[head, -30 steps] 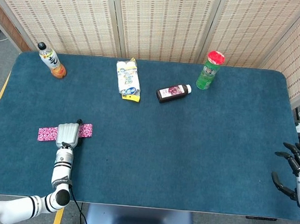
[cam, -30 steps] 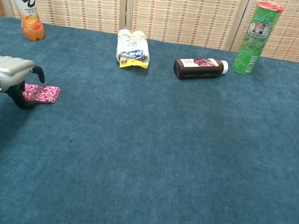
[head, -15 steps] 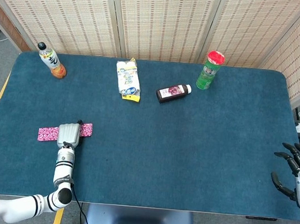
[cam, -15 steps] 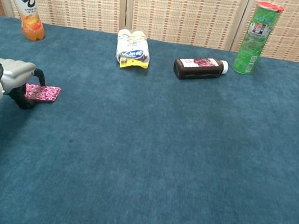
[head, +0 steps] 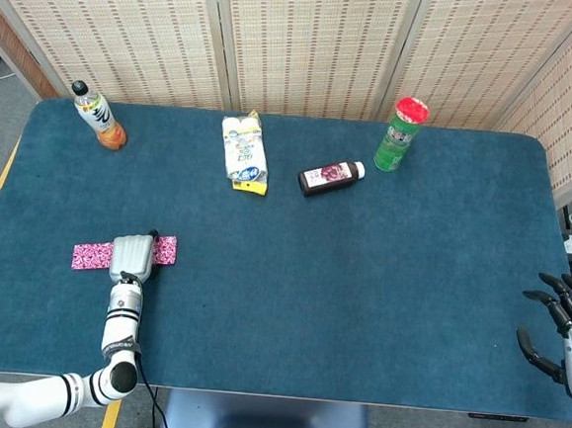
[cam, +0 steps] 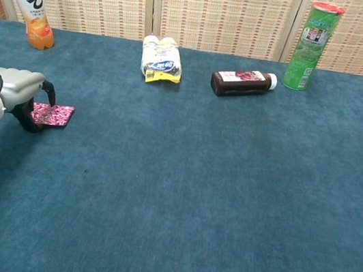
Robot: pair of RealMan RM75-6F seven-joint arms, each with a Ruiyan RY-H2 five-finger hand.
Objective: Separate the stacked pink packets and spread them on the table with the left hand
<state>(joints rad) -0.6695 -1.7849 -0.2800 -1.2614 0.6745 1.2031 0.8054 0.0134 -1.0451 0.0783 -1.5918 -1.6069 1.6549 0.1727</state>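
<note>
The pink packets lie near the table's front left edge, overlapped in a strip. One end [head: 90,255] shows left of my left hand [head: 131,255] and the other end [head: 166,249] shows right of it. The hand lies on the middle of the strip and hides where the packets overlap. In the chest view the left hand [cam: 14,86] has its fingers curled down onto the packet [cam: 54,114], with the thumb at its near edge. My right hand [head: 562,330] hangs past the table's front right edge, fingers apart and holding nothing.
At the back stand an orange drink bottle [head: 98,116] and a green can with a red lid [head: 401,135]. A yellow and white bag [head: 244,151] and a dark bottle on its side [head: 330,177] lie between them. A woven screen runs behind the table.
The left hand has shifted slightly to the right, and the packet's right end has stayed in place. The right hand has not moved.
</note>
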